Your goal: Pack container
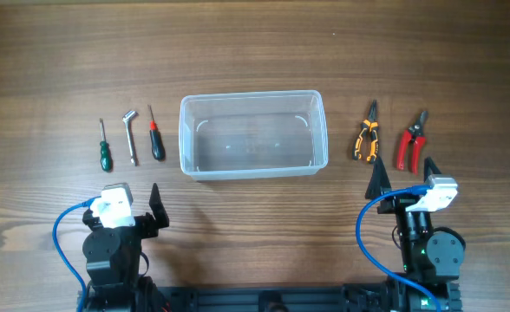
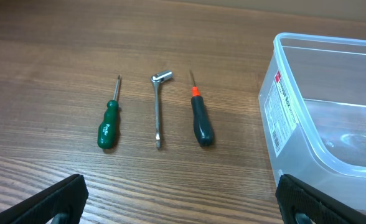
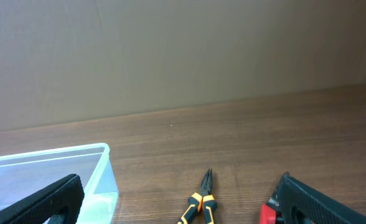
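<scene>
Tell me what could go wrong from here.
1. The green screwdriver, socket wrench and black screwdriver lie close side by side; a wide-open left claw may knock a neighbour.
2. The empty clear container looks light; a bump on its rim could slide it.
3. The pliers and red pruning shears lie flat, so the right claw might scrape the table.

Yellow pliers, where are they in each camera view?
Overhead: pliers lie right of the container, left of red cutters.
Left wrist: not in view.
Right wrist: bottom centre, partly cut off by the edge.
Shared landmark: the container, right edge in left wrist, bottom left in right wrist.
</scene>
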